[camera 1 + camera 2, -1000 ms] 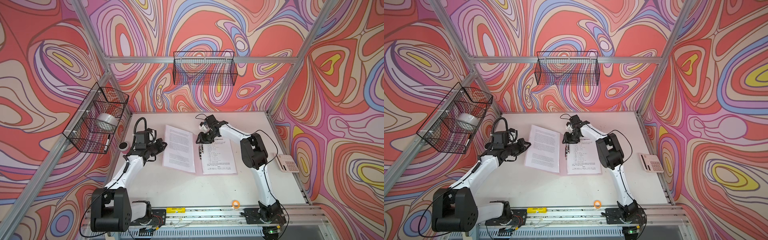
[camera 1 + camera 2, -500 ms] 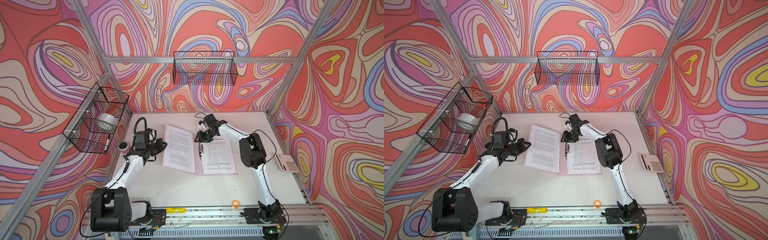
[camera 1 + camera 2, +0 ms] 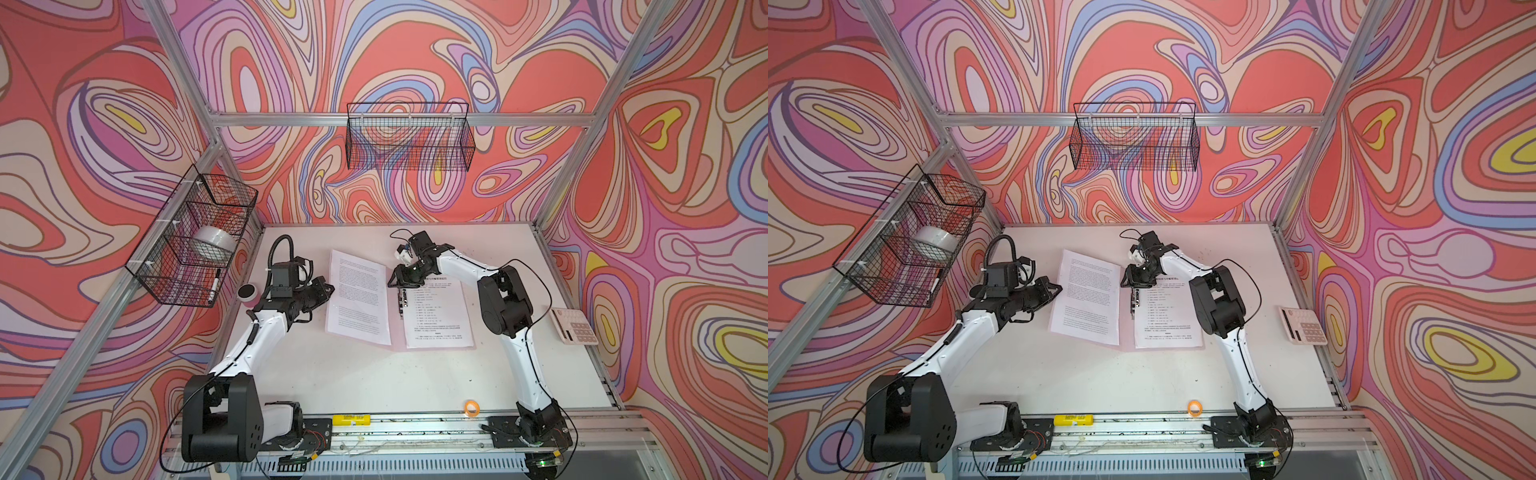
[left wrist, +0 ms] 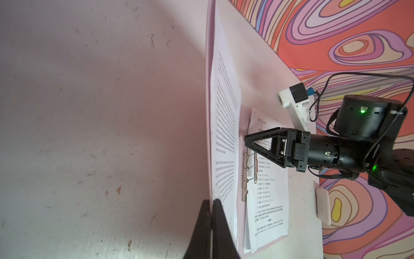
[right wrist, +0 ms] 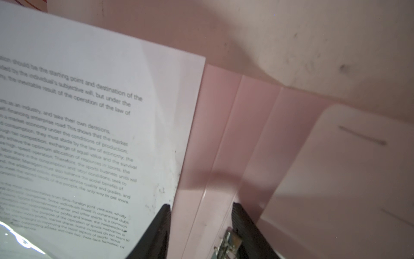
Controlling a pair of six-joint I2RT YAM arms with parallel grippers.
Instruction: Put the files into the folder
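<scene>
Both top views: pale pink flat folder point(image 3: 398, 332) point(image 3: 1126, 332) lies open on white tabletop point(image 3: 353, 382), toward the back. Densely printed white sheet point(image 3: 359, 297) is on its left cover, headed list sheet point(image 3: 438, 316) on its right cover. Left gripper point(image 3: 330, 287) is at the left cover's outer edge and right gripper point(image 3: 401, 286) is over the top of the spine; jaw gaps unreadable from here. Left wrist view adds: left gripper point(image 4: 211, 215) jaws fully closed, pinching the folder's cover edge with the dense sheet against it, cover tilted up. It also shows right gripper point(image 4: 246, 140) tip just above small metal clip point(image 4: 249, 170). Right wrist view adds: right gripper point(image 5: 200, 206) jaws about half apart, straddling the spine and clamping nothing. Clip point(image 5: 227, 242) sits beside one jaw, contact unclear.
</scene>
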